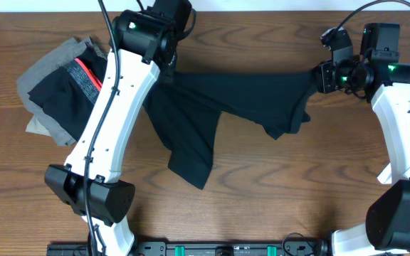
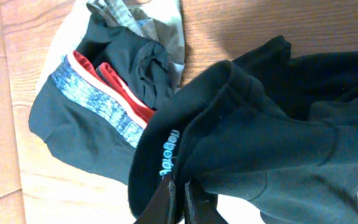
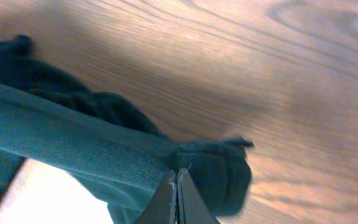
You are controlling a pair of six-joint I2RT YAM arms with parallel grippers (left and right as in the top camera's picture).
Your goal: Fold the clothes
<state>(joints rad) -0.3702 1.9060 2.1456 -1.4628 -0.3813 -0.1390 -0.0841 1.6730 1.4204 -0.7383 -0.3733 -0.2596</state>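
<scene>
Wooden table (image 1: 276, 192) open beyond black T-shirt (image 1: 248, 99) edges

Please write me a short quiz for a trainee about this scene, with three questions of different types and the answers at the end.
1. True or false: the black T-shirt lies neatly folded on the table.
2. Where is the pile of other clothes?
A. beside the right arm
B. on the left arm's side of the table
C. on top of the black T-shirt
3. Fill in the missing word: the left gripper and the right gripper are both ____ on the black T-shirt.

Key: 1 false, it is stretched between the two grippers; 2 B; 3 shut.
</scene>
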